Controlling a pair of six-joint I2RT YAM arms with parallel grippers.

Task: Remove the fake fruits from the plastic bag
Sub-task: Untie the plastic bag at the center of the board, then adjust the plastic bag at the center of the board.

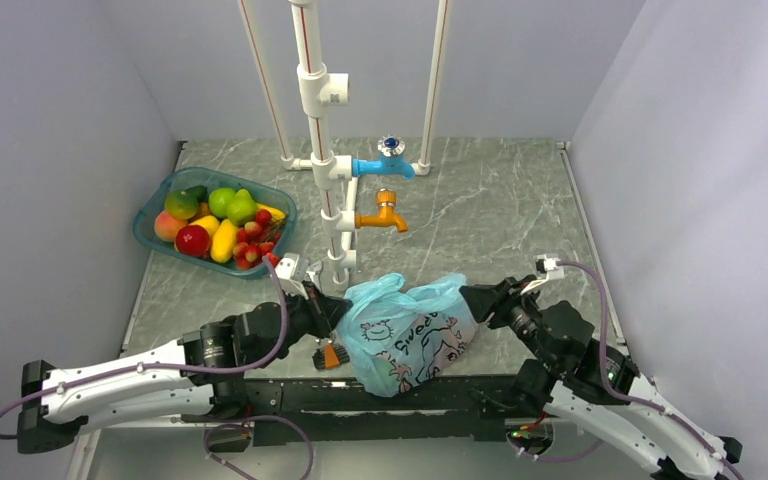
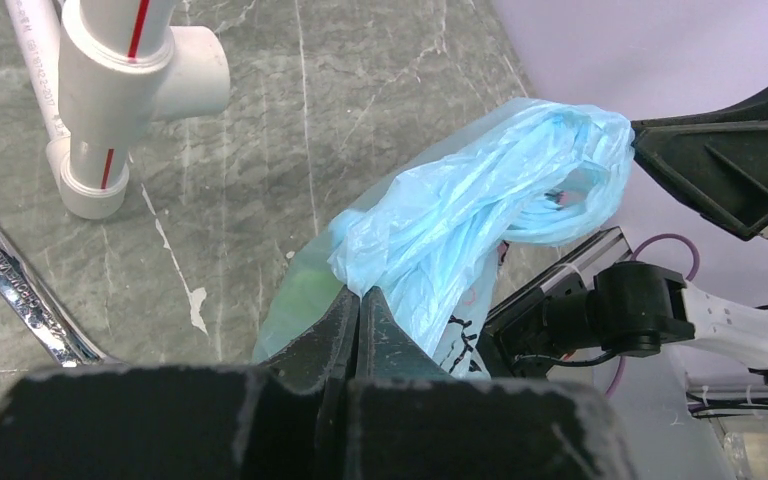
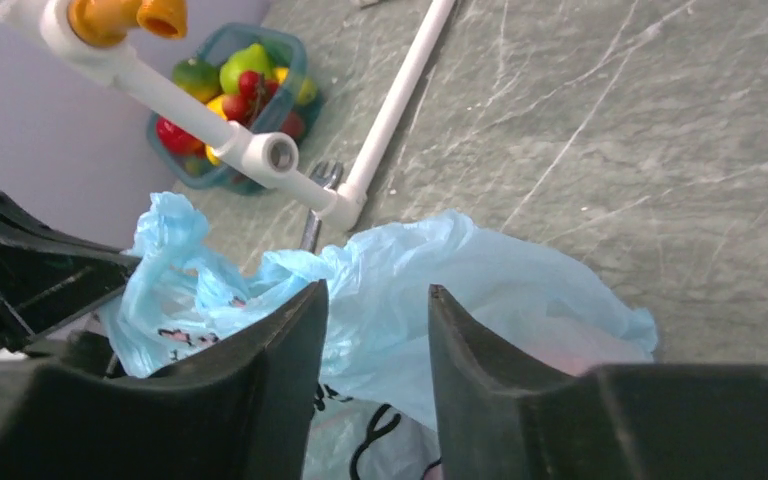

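Observation:
The light-blue plastic bag (image 1: pixel 410 335) is held upright at the near middle of the table, its printed side to the front. My left gripper (image 2: pixel 363 296) is shut on a fold of the bag (image 2: pixel 480 200) at its left edge. My right gripper (image 3: pixel 375 300) stands open over the bag's (image 3: pixel 530 290) bunched right top, with plastic lying behind the gap and neither finger pinching it. The fake fruits are hidden inside. Only a faint green tint (image 2: pixel 305 295) and a pinkish patch (image 3: pixel 585 340) show through the plastic. In the top view the left gripper (image 1: pixel 334 312) and right gripper (image 1: pixel 472 298) flank the bag.
A teal basket (image 1: pixel 155 205) of fruit sits at the back left. A white pipe stand (image 1: pixel 322 165) with a blue tap (image 1: pixel 385 165) and an orange tap (image 1: pixel 382 215) rises just behind the bag. A metal utensil (image 2: pixel 5 270) lies by the pipe foot. Walls close in on both sides.

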